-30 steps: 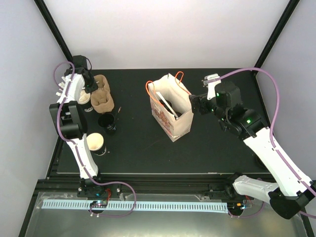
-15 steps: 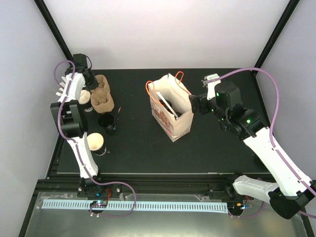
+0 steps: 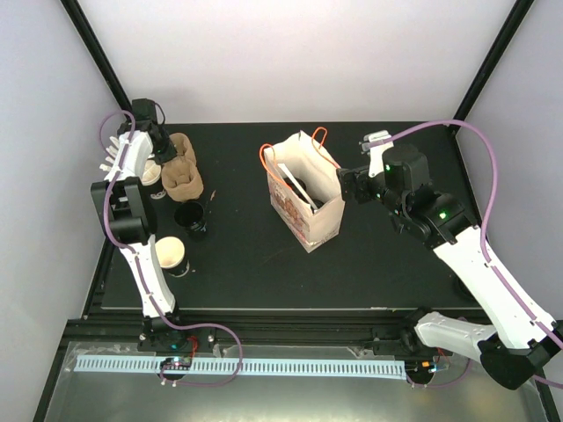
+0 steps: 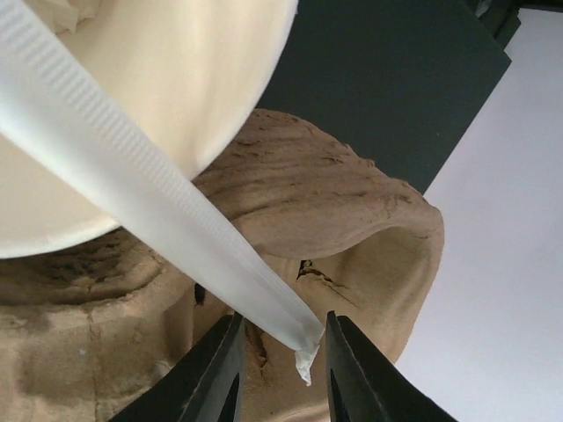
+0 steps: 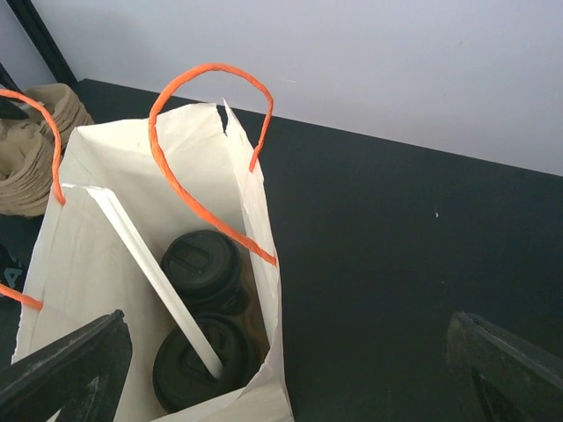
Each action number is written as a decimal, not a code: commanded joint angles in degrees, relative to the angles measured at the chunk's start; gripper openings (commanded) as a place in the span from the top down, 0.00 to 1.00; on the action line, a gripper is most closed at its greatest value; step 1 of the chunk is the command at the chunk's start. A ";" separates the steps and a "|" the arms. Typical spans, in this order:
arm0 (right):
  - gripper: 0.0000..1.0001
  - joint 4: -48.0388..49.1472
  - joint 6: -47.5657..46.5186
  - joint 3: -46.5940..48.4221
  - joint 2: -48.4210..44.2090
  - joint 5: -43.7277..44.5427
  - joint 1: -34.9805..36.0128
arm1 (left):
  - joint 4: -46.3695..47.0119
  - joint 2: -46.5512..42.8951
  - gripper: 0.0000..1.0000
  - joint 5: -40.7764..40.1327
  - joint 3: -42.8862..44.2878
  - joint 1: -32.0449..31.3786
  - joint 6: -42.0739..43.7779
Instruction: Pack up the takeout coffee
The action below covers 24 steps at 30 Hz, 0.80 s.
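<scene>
At the far left of the table (image 3: 396, 264), my left gripper (image 3: 164, 150) hangs over the brown carriers (image 3: 182, 176). Through my left wrist camera its jaws stand narrow, one on each side of the end of a white strip (image 4: 167, 220). I cannot tell whether they press the strip or only flank it. The strip runs up and left across the cream inside of a cup, and rough pulp lies beneath it.

From above, an open cup (image 3: 149, 176) with a tan inside sits just left of the carriers, partly hidden by my left arm. A second open cup (image 3: 169, 253) stands nearer, close to the table's left edge. Between the two, a little to the right, is a black cup (image 3: 192, 216).

Near the middle of the table the bag (image 3: 318, 221) stands upright with its mouth open and its orange handles (image 5: 207, 70) raised. Two lidded cups sit inside it, one (image 5: 201, 264) right beside the other (image 5: 195, 365), both black lids facing up. A white stick (image 5: 145, 259) leans across them, its lower end over one lid.

My right gripper (image 5: 288, 325) is just right of the bag, looking down into it. Its jaws are spread wide and hold nothing. The table to the right of the bag is bare black.
</scene>
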 commanded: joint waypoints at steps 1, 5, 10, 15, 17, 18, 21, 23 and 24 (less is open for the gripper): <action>0.00 0.17 -0.45 1.59 0.06 0.82 -0.37 | 0.37 0.51 0.72 0.83 -0.49 0.04 -1.01; 0.00 0.17 -0.44 1.77 0.18 0.80 -0.40 | 0.50 0.50 0.76 0.73 -0.39 -0.02 -0.92; 0.00 0.24 -0.51 1.85 0.23 0.74 -0.38 | 2.13 -0.10 0.98 0.90 -0.25 0.07 -0.64; 0.00 0.26 -0.47 1.88 0.21 0.50 -0.33 | 0.26 -1.70 0.98 0.78 1.55 0.03 -0.88; 0.00 0.26 -0.43 1.83 0.18 0.31 -0.38 | -0.24 -2.73 0.98 0.35 1.44 0.05 -0.94; 0.00 0.32 -0.37 1.79 0.18 0.10 -0.38 | -0.37 -3.32 0.99 0.30 1.27 0.00 -0.96; 0.00 0.60 -0.31 1.51 -0.06 -0.33 -0.39 | -0.70 -4.99 0.98 0.28 0.62 0.00 -1.14; 0.00 0.65 -0.16 1.44 -0.31 -0.62 -0.38 | -0.98 -6.10 0.98 0.30 0.09 -0.03 -1.29; 0.00 0.67 -0.08 1.35 -0.47 -0.76 -0.38 | -1.08 -6.77 0.98 0.12 -0.24 -0.10 -1.36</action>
